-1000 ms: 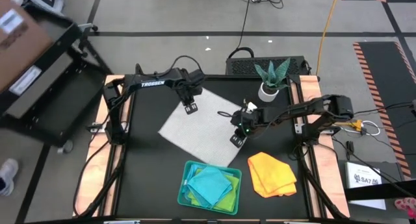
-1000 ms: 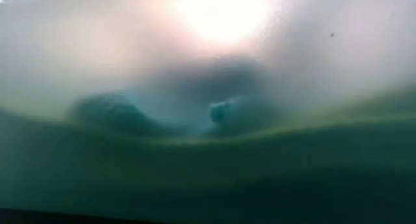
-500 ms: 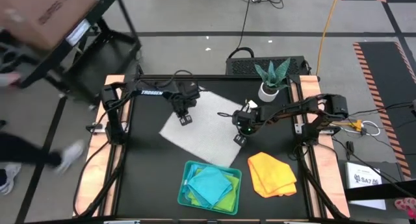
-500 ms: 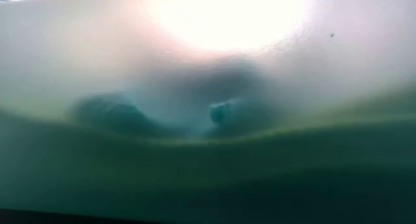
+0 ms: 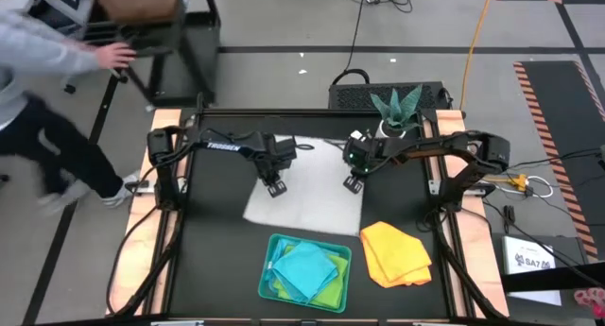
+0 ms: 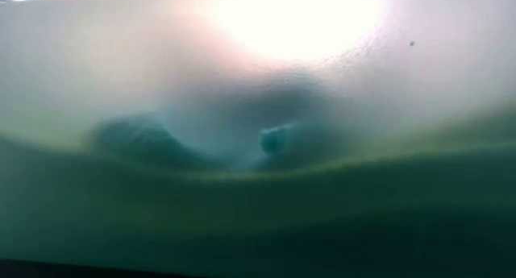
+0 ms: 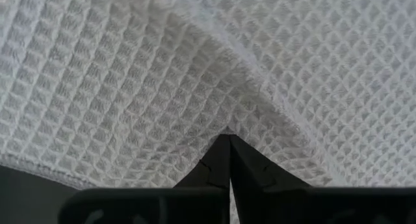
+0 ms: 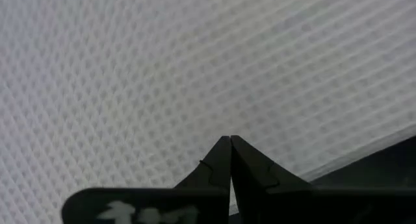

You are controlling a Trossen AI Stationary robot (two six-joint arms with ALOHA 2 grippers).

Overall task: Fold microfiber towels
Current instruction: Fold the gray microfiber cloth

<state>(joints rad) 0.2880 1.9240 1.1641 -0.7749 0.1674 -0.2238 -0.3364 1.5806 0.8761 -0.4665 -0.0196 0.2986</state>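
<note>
Both grippers have swung the grey-white towel (image 5: 307, 198) square on the table; left gripper (image 5: 275, 187) and right gripper (image 5: 352, 182) are shut low over its opposite sides, ready for a fold, I reckon.

Grey floor (image 5: 284, 24) with cables (image 5: 359, 28), a person (image 5: 43, 90) beside a black cart (image 5: 175, 28).

One readable thing is showing "TROSSEN" in white letters on the left arm (image 5: 225, 145); a white label at the lower right has readable print too.
</note>
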